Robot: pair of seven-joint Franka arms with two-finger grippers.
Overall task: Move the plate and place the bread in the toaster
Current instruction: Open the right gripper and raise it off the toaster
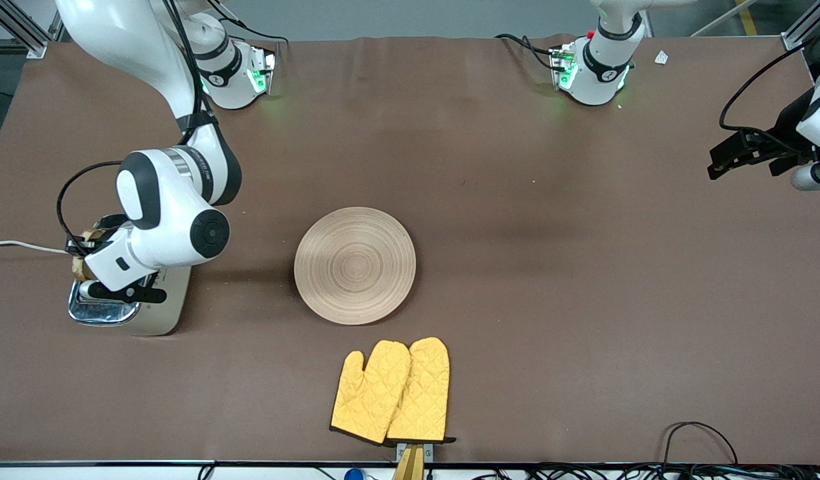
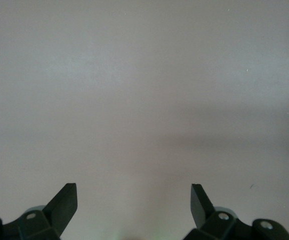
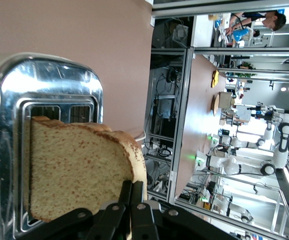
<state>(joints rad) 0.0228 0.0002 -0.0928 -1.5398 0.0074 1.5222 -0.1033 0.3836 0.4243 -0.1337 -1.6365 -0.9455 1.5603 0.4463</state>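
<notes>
Right wrist view shows the right claw [image 3: 131, 197] clamped on the white bread slice [image 3: 79, 167] over the chrome-topped cream toaster [image 3: 49, 95] at the table's edge, while the left claw [image 2: 133, 200] waits wide open, holding nothing.

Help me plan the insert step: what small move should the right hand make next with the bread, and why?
Probably lower it straight down. The right hand is shut on the bread, held on edge over the toaster, its lower edge at a slot and most of the slice above the chrome top. The plate is mid-table; the left hand waits open over bare table.
</notes>
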